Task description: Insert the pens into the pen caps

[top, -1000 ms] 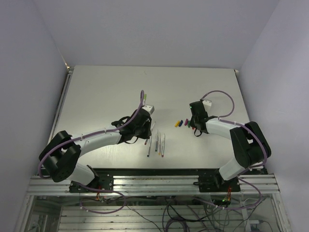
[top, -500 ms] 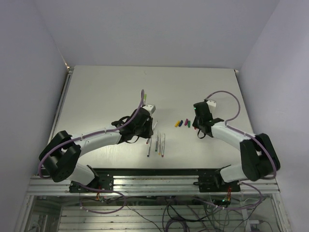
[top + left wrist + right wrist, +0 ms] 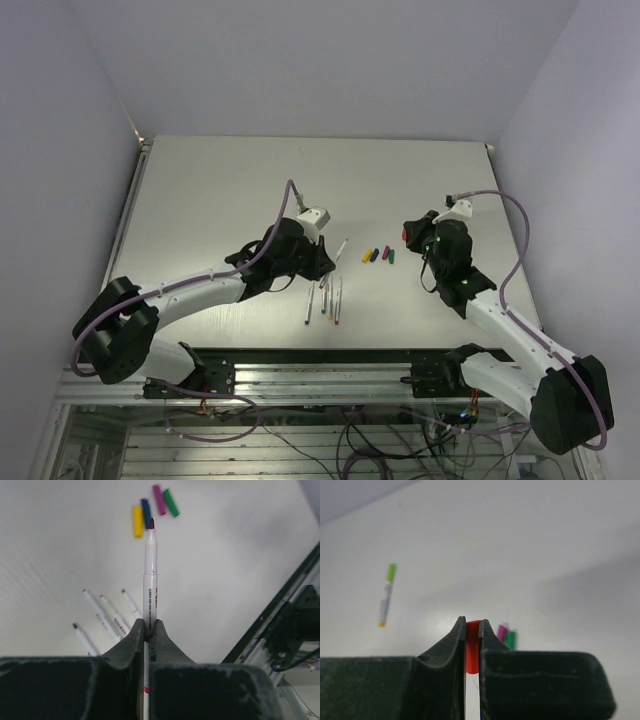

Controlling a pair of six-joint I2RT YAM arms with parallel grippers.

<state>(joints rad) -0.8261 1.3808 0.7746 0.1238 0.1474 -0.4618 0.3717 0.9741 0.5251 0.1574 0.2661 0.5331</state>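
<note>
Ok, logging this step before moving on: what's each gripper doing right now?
Left gripper: closed, holding a pen by its barrel.
Right gripper: closed, holding the red cap.

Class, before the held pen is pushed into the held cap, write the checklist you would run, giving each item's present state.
1. Pen clamped in left fingers: ok.
2. Pen tip bare, pointing away from them: ok.
3. Red cap clamped in right fingers: ok.
4. Tip colour matches cap: ok, looks reddish.
5. Cap's open end faces the pen: cannot tell.
6. Pen and cap lined up: not ok, well apart in top view.
</note>
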